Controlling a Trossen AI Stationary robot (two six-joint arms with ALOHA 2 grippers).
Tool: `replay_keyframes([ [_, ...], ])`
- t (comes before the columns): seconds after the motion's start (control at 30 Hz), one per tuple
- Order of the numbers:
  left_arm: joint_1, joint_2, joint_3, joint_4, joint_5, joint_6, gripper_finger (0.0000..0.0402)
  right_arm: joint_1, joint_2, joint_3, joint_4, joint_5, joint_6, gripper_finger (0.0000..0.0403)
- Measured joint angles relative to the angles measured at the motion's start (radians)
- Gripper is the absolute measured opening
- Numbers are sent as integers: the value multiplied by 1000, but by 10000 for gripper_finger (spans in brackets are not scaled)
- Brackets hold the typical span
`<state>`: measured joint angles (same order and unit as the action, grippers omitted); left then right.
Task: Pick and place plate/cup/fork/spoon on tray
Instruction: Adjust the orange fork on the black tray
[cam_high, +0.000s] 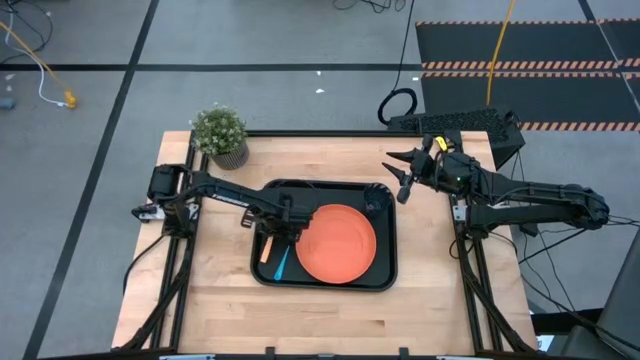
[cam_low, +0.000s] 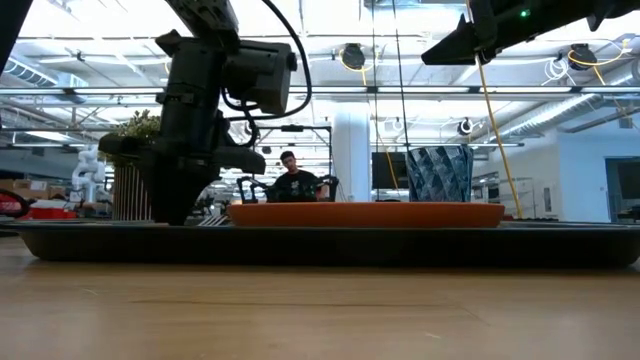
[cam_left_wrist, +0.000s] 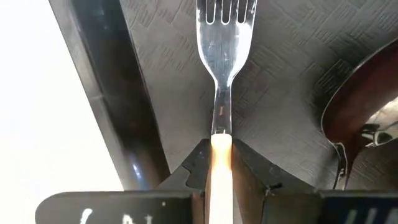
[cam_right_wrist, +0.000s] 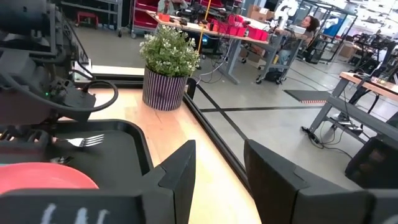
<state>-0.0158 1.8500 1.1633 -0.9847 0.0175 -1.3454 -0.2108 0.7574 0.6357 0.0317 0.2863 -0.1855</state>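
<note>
While I watch the feeds, this is what I read off them:
Tray: large black rectangular tray (cam_high: 385, 205) with rounded corners, mid-table; my landmark for everything below.
Plate: flat round orange plate (cam_high: 336, 243) lies in the tray's right half.
Fork: slim fork with silver tines and orange-yellow handle (cam_left_wrist: 222, 74) lies along the tray's left rim, tines on the tray floor.
Left gripper: left gripper (cam_high: 274, 226) is down over the tray's left part, fingers around the fork's handle, not yet closed on it.
Spoon: blue-handled spoon (cam_high: 281, 263) lies in the tray between fork and plate; shiny oval bowl just beside the fork.
Cup: small dark round cup (cam_high: 377, 203) sits in the tray's far right corner.
Right gripper: right gripper (cam_high: 399, 173) hangs above the table just beyond the tray's far right corner, fingers apart, holding nothing.
Plant: green plant in a striped grey pot (cam_high: 221, 134) stands off the tray's far left corner.
</note>
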Motion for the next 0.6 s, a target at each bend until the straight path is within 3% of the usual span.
replay_keyframes([
  [0.6, -13, -2, 1, -4, -19, -116, 48, 1, 0, 0, -6, -4, -17, 130],
])
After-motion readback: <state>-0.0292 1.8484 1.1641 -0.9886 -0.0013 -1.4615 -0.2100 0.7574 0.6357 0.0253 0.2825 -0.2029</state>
